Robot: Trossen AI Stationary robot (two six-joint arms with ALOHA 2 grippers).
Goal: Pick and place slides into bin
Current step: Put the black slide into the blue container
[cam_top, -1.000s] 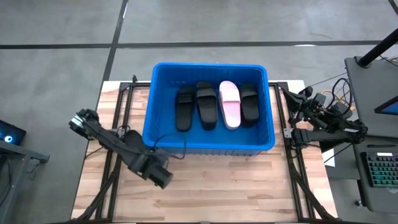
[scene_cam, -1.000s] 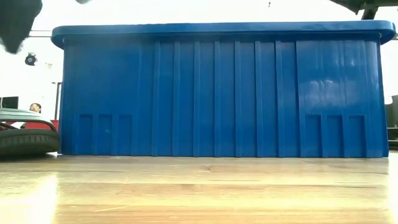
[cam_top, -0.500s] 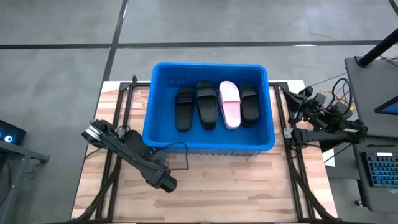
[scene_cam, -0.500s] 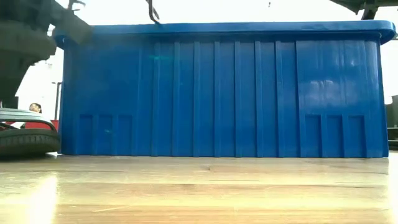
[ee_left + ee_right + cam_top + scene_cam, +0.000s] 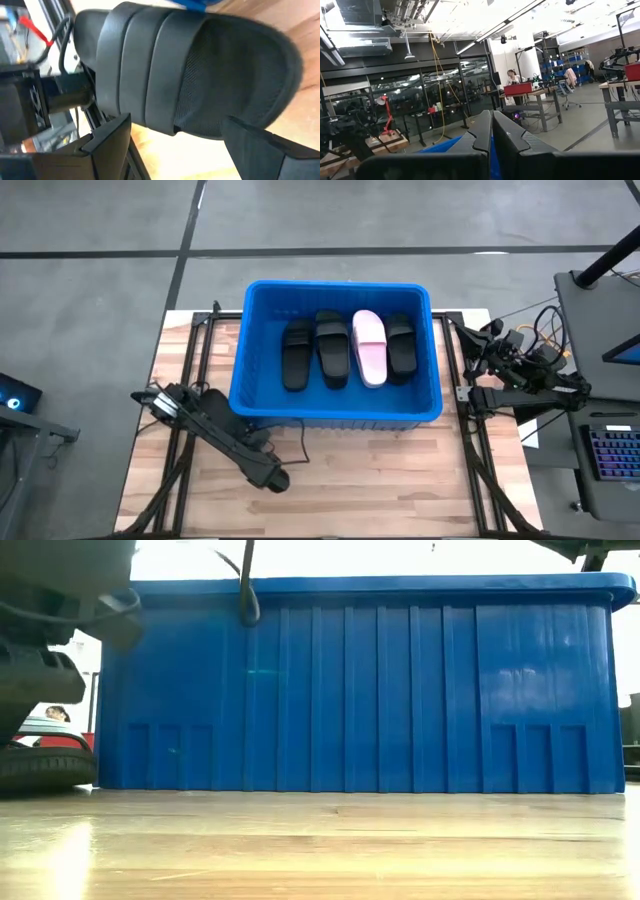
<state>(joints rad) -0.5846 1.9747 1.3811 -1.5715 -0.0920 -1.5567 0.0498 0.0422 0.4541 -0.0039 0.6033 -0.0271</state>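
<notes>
Left gripper (image 5: 175,150) spread wide above a black slide (image 5: 200,70) on the table, just in front of the bin (image 5: 336,416). Centre the strap, then clamp. Right gripper (image 5: 492,137) clenched beside the bin.

four slides (image 5: 347,346) in bin (image 5: 262,412) — bin on table (image 5: 400,480)

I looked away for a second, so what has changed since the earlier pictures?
The left pincer, open, swung left and lower, now facing a matte black slide. Unchanged: the right pincer shut and parked, four slides in the bright blue plastic bin.
</notes>
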